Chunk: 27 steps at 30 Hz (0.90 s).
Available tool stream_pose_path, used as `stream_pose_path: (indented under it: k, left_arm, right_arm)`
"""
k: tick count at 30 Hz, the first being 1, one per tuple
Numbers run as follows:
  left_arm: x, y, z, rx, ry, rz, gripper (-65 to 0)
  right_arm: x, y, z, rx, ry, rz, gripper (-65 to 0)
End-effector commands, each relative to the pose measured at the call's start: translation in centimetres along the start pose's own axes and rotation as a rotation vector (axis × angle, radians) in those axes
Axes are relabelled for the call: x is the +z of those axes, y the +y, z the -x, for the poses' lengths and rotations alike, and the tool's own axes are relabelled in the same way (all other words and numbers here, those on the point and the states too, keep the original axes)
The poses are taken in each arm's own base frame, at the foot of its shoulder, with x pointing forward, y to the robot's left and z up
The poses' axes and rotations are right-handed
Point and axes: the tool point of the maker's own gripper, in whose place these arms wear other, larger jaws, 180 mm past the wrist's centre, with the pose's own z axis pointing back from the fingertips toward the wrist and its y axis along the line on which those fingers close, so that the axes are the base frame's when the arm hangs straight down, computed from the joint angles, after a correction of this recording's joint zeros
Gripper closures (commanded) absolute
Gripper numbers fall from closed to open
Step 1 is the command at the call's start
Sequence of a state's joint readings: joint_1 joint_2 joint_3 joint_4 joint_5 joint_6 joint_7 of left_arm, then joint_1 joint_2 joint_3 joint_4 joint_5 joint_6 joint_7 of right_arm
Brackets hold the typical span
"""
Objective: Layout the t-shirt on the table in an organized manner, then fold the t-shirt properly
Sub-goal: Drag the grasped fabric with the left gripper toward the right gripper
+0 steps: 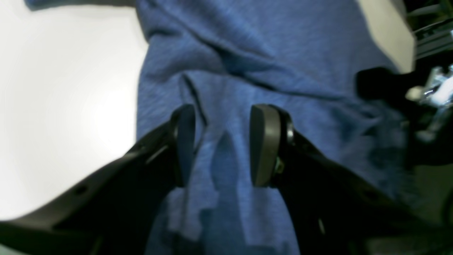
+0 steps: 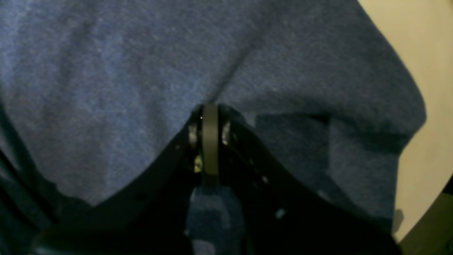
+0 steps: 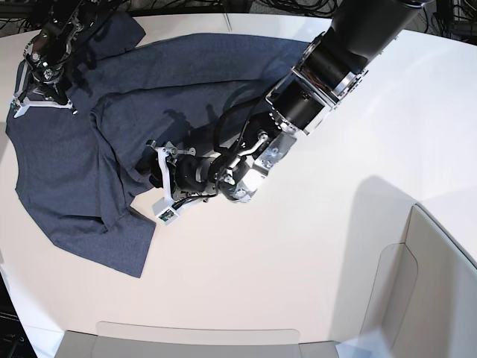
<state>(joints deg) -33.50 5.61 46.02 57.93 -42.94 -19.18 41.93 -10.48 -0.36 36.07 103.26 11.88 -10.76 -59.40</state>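
The dark navy-grey t-shirt (image 3: 74,171) lies partly spread and creased at the far left of the off-white table (image 3: 298,261), with one flap folded over; no white letters show. My left gripper (image 3: 155,181) is open low over the shirt's right edge. In the left wrist view, its fingers (image 1: 265,145) stand apart around a ridge of the t-shirt (image 1: 247,46). My right gripper (image 3: 43,101) is at the shirt's far left corner. In the right wrist view, this gripper (image 2: 210,138) is shut on a pinch of the t-shirt (image 2: 106,71).
Pale grey translucent panels stand at the front edge (image 3: 194,339) and at the right (image 3: 440,283). Dark cables (image 3: 298,9) lie behind the table's curved far edge. Bare tabletop shows beside the cloth in the left wrist view (image 1: 53,106) and the right wrist view (image 2: 424,53).
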Motion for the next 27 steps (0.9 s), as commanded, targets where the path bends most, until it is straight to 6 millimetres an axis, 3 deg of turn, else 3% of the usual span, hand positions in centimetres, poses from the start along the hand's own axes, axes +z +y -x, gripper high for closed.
stream_pose_path:
  k: [1,4,14,21,27]
  left_arm:
    - [-0.2,-1.3,-2.5,-0.032,-0.054,0.027,-23.3]
    - [-0.8,-1.0,-0.9,-0.023,-0.028,0.012,-23.3]
    - [-1.0,-1.1,-0.6,-0.025,-0.022,0.011,-23.1]
    - [-1.3,0.0,0.8,0.008,0.011,-0.01,-23.0]
    - [-1.5,1.4,0.7,0.056,-0.037,-0.058,-23.0]
  right_arm:
    - [0.2,0.3,-0.2,-0.001,-0.003,-0.012,0.0]
    - [0.2,0.3,-0.2,0.0,-0.002,-0.013,0.0]
    - [0.2,0.2,0.0,0.002,0.002,-0.009,0.0]
    - [0.3,-0.3,0.5,0.008,0.011,0.0,0.0]
    - [0.3,-0.4,0.5,0.011,0.013,0.002,0.0]
